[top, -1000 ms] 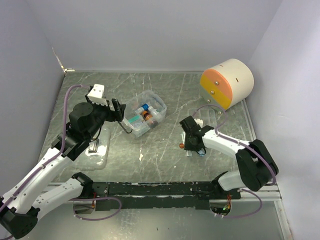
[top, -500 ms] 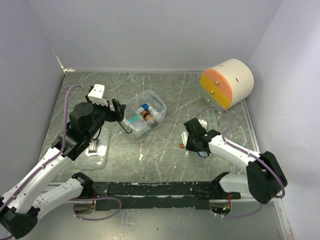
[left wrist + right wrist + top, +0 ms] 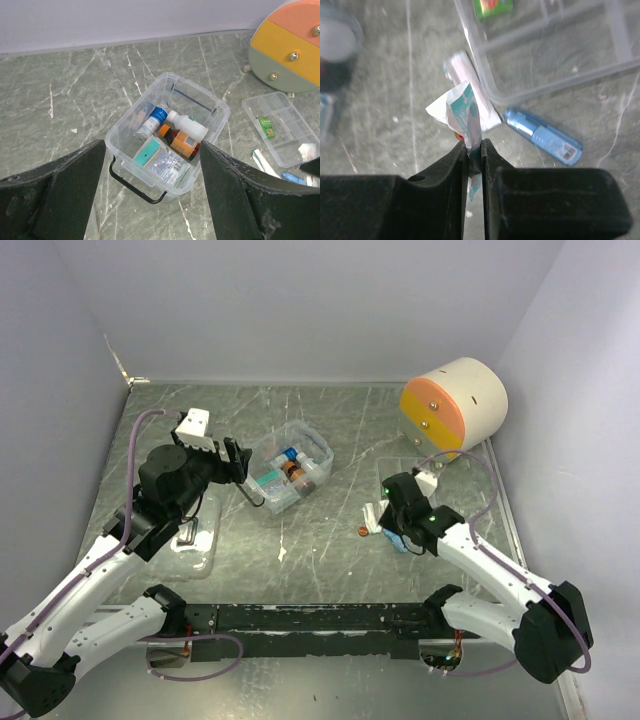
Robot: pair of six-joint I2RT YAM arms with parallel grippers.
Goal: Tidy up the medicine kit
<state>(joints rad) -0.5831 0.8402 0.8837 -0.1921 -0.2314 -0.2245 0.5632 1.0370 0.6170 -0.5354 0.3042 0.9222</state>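
White-and-teal paper is now pinched between the tips of my right claw (image 3: 472,146). The jaws stood wider a second ago. They have drawn in to a narrow slit on the lower edge of a crumpled packet (image 3: 461,111), which stands up out of the grip. The arm behind has swung back toward my base, while the claw hangs over much the same spot. I judge the grip made and the lift begun.

Just beyond the packet, on the table (image 3: 330,550), lie a pale strip (image 3: 470,75) and a blue tube (image 3: 542,136). Both are hard against the corner of the tray (image 3: 560,50), which has a green piece (image 3: 492,6) in one compartment. These are not yet sorted.

Farther off, the box (image 3: 322,448) of the kit lies well apart from this claw, to its left and somewhat deeper on the table. It is open, with bottles (image 3: 182,140) and a blister pack (image 3: 167,162) inside. My left claw (image 3: 243,473) hangs just at the box's near-left side, jaws spread wide, holding nothing, unmoved.

So the packet goes either across bare table to the box or a short way to the tray beside me. Which of the two, I cannot tell.
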